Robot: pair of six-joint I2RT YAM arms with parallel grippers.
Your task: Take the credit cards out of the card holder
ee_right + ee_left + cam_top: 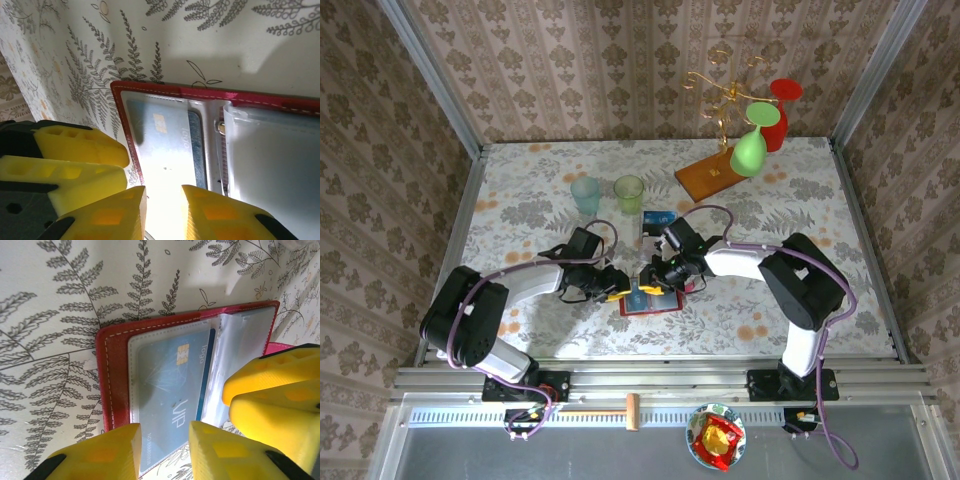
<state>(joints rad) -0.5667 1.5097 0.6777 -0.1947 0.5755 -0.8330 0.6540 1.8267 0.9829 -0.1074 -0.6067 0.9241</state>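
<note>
- The table [520, 200] is covered with a pale cloth printed with leaves and flowers, and patterned wallpaper stands on three sides.
- The red card holder [650, 302] lies open and flat on the cloth near the middle of the table, between the two grippers.
- A blue-grey card [170, 375] marked "VIP" sits in the clear sleeve of one panel, and its lower end sticks out of the sleeve.
- The left gripper [165, 452] has its yellow fingers [100, 457] a little apart. The end of this card shows in the gap. I cannot tell if the pads touch it.
- The right gripper [164, 212] is also a little open, just above the edge of the same panel, with only bright glare in the gap. It holds nothing that I can see.
- The two grippers are just beside each other.
- A card with a blue picture [658, 222] lies on the cloth, just behind the holder.
</note>
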